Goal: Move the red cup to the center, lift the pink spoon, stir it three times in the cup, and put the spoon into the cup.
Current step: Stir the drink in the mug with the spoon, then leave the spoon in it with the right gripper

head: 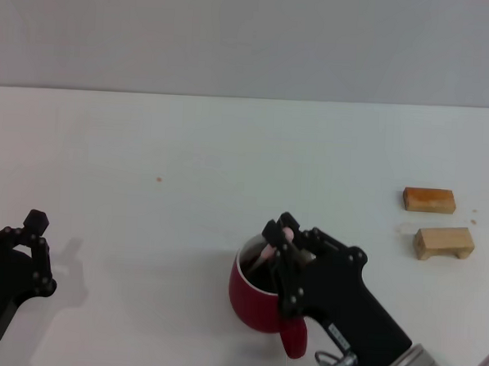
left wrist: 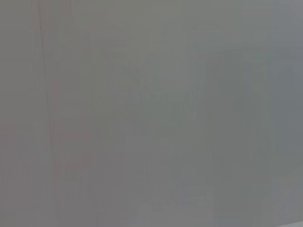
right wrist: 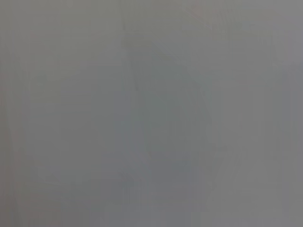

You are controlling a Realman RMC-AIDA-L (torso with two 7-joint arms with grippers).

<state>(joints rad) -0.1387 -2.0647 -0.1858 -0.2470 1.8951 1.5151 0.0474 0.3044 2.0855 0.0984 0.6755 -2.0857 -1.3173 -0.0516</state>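
Observation:
The red cup [head: 257,305] stands on the white table near the front middle, its red handle [head: 295,340] pointing toward me. My right gripper [head: 279,236] is right above the cup's mouth, shut on the pink spoon [head: 272,248], whose pink handle slants down into the cup. The spoon's bowl is hidden inside the cup. My left gripper [head: 34,225] is at the front left, away from the cup, holding nothing that shows. Both wrist views show only plain grey.
Two tan wooden blocks lie at the right: one [head: 429,199] farther back and one [head: 443,242] nearer. A small speck [head: 159,178] marks the table left of the middle. The table's far edge [head: 249,99] meets a grey wall.

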